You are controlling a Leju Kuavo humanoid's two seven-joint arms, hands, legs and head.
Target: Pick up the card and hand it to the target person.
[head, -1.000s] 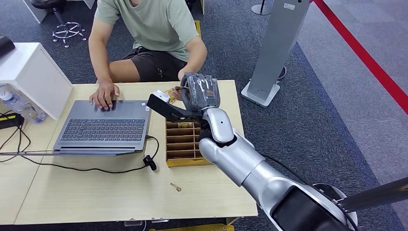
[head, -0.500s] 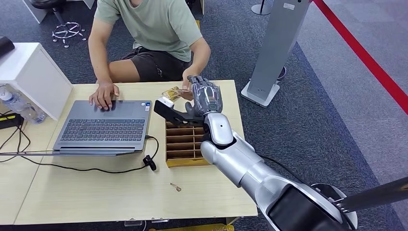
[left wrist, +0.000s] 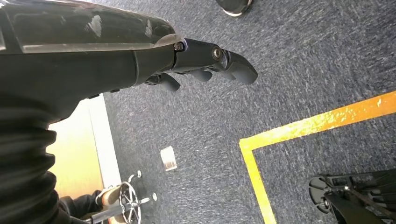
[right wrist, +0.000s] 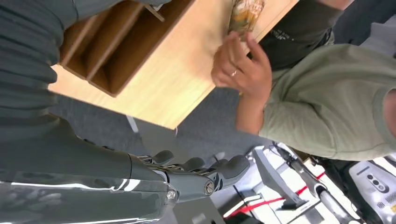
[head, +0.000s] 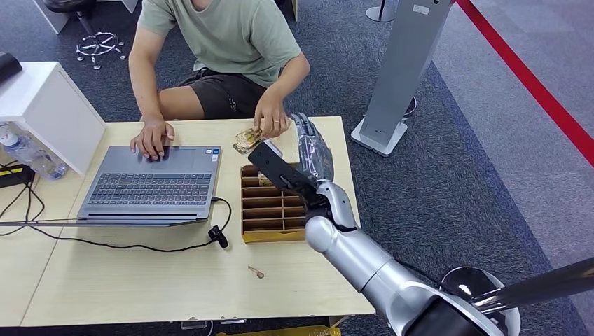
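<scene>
The card (head: 246, 138), gold and patterned, is in the seated person's hand (head: 270, 117) over the far edge of the table; the right wrist view shows the card (right wrist: 243, 13) pinched in that person's hand (right wrist: 240, 63). My right hand (head: 312, 148) hangs above the table beside the wooden tray, its fingers (right wrist: 205, 171) straight and apart, holding nothing. My left hand (left wrist: 205, 63) hangs over the carpet with its fingers loosely apart and nothing in them.
A wooden divided tray (head: 269, 232) lies by my right forearm. A laptop (head: 150, 183) stands to its left under the person's other hand (head: 153, 136), with a black cable (head: 140, 245) along the table. A white box (head: 49, 105) and a grey stand (head: 399, 70) flank the table (head: 140, 287).
My right hand has let go of the card and drawn back to the right. The person has taken the card and now holds it.
</scene>
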